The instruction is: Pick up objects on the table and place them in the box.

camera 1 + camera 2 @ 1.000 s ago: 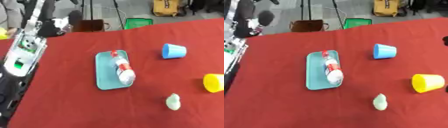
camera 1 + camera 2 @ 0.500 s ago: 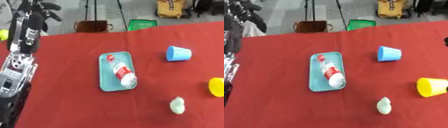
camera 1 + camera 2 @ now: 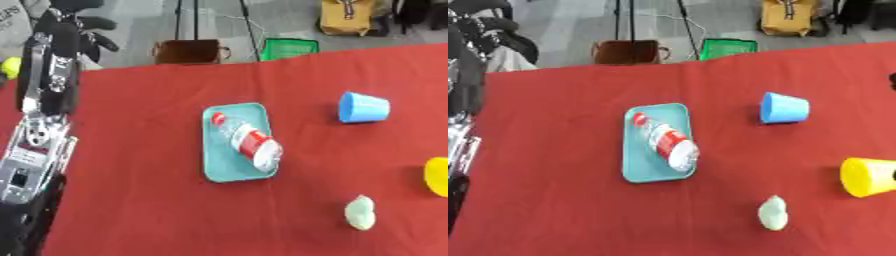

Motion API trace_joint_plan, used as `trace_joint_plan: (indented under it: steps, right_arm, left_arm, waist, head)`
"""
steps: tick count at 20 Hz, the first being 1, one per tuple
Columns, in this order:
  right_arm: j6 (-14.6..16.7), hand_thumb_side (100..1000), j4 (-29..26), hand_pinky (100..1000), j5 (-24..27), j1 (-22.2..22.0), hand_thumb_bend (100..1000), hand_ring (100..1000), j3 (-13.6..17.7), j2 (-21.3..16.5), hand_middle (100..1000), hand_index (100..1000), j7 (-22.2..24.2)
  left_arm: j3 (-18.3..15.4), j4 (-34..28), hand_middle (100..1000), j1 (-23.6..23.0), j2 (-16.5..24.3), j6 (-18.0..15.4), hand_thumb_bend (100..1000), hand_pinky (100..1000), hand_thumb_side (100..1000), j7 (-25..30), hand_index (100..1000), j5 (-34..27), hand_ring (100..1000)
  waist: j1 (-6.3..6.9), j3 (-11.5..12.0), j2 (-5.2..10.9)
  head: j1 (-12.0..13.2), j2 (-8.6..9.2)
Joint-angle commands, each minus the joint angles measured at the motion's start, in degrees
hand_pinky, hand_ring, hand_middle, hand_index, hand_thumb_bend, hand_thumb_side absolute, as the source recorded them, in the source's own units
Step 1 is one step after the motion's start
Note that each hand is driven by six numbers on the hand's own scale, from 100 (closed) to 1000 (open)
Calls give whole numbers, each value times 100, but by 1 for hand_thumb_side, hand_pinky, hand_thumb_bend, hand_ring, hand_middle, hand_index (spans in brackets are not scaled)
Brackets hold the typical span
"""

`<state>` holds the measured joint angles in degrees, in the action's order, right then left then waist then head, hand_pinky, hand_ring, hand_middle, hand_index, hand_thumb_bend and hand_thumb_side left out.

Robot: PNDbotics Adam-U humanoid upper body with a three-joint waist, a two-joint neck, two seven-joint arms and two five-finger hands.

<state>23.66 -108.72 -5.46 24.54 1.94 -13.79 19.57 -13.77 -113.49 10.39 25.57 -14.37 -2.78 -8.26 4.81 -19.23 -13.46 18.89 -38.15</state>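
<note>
A teal tray (image 3: 220,165) lies mid-table with a clear plastic bottle (image 3: 249,141) with a red label and red cap on its side in it. A blue cup (image 3: 361,107) lies tipped at the right. At the right edge is a yellow cup (image 3: 867,176), also on its side. A small pale green lump (image 3: 773,213) sits near the front. My left hand (image 3: 86,27) is raised over the table's far left corner, fingers relaxed and apart, holding nothing. A dark sliver (image 3: 892,81) at the right edge may be my right hand.
My left arm (image 3: 39,135) runs up the left side of the red table (image 3: 140,200). Beyond the far edge stand a brown box (image 3: 185,51), a green crate (image 3: 290,48) and a yellow bag (image 3: 348,16). A yellow-green ball (image 3: 9,66) shows at the far left.
The whole picture has shifted, so the camera has moved. My left arm has straightened and its hand now sits higher, past the table's far left corner. The bottle has turned in the tray; the table's other objects lie as before.
</note>
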Motion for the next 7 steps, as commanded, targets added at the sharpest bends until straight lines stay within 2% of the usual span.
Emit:
trace_joint_plan:
  steps: [1, 7]
  right_arm:
    - [1, 541, -109, 652, -41, 70, 758, 691, 58, -123, 735, 931, -43]
    - [3, 539, -114, 652, -52, 72, 758, 690, 59, -124, 735, 931, -66]
  left_arm:
    - [-55, -111, 737, 28, 53, -14, 595, 515, 756, -11, 814, 31, 654]
    - [-32, -111, 735, 17, 7, -86, 594, 515, 755, 21, 812, 40, 652]
  waist:
    - [-36, 2, 77]
    - [-55, 7, 71]
  head:
    - [-23, 26]
    - [-84, 44]
